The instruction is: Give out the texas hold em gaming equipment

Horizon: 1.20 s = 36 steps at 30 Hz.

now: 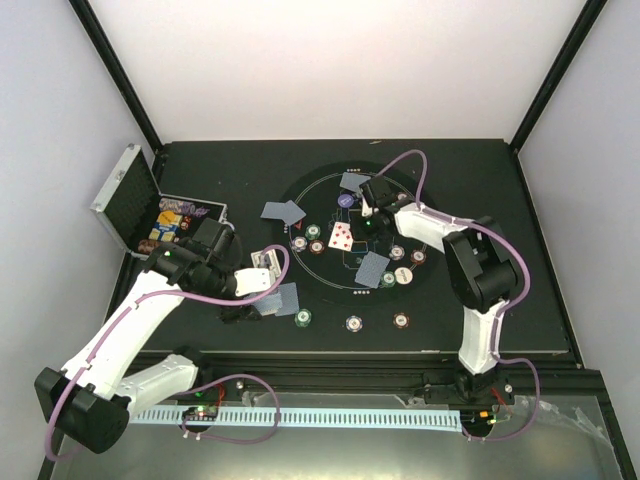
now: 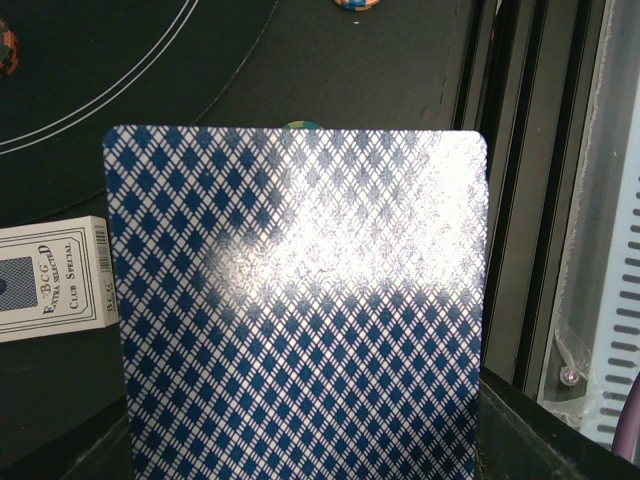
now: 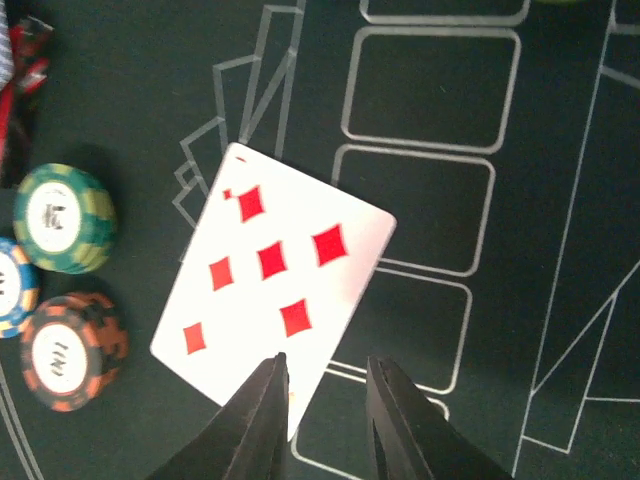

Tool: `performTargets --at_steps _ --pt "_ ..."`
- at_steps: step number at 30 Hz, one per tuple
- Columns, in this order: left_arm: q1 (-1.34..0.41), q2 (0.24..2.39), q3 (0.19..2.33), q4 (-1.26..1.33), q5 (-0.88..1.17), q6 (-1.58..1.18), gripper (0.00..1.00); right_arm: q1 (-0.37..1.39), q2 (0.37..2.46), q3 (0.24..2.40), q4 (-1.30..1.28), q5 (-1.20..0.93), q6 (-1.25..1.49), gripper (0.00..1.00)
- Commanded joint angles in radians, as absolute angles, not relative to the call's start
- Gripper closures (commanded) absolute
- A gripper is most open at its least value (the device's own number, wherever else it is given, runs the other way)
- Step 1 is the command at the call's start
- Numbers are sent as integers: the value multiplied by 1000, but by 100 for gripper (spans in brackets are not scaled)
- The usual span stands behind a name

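My left gripper (image 1: 262, 298) is shut on a blue-backed playing card (image 1: 280, 300), held off the round mat's near-left rim. In the left wrist view this card (image 2: 295, 310) fills much of the frame and partly hides the fingers. My right gripper (image 1: 372, 207) hovers over the mat's far middle; it is open (image 3: 325, 400) and empty. Its left fingertip (image 3: 268, 400) overlaps the near corner of a face-up diamonds card (image 3: 275, 280), which also shows from above (image 1: 341, 236). Other cards lie face down (image 1: 283, 212) (image 1: 372, 268). Striped chips (image 1: 302, 319) (image 3: 65, 218) dot the mat. A purple button (image 1: 346, 200) and a red triangle (image 1: 296, 229) lie near them.
The open silver case (image 1: 128, 195) stands at the left with several chips inside. A white card box (image 2: 55, 272) lies beside the left gripper. The round black mat (image 1: 330, 178) covers the table's middle. The table's front rail (image 2: 520, 200) runs close to the held card.
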<state>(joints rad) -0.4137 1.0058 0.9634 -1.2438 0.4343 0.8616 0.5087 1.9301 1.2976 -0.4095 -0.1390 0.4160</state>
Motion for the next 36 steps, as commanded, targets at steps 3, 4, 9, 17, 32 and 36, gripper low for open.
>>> performTargets --at_steps 3,4,9,17,32,36 --pt "-413 998 1009 -1268 439 874 98 477 1978 1273 -356 -263 495 76" --pt "-413 999 1007 -1266 439 874 98 477 1983 1264 -346 -268 501 76" --pt "-412 1004 1004 -1261 439 876 98 476 2029 1261 -308 -313 517 78" --pt "-412 997 1003 -1266 424 877 98 461 2129 1356 -306 -354 540 80" --pt "-413 997 998 -1251 442 876 98 485 1762 1217 -300 -399 559 42" --pt "-412 1002 995 -1242 448 875 99 592 1554 1055 -187 -479 671 30"
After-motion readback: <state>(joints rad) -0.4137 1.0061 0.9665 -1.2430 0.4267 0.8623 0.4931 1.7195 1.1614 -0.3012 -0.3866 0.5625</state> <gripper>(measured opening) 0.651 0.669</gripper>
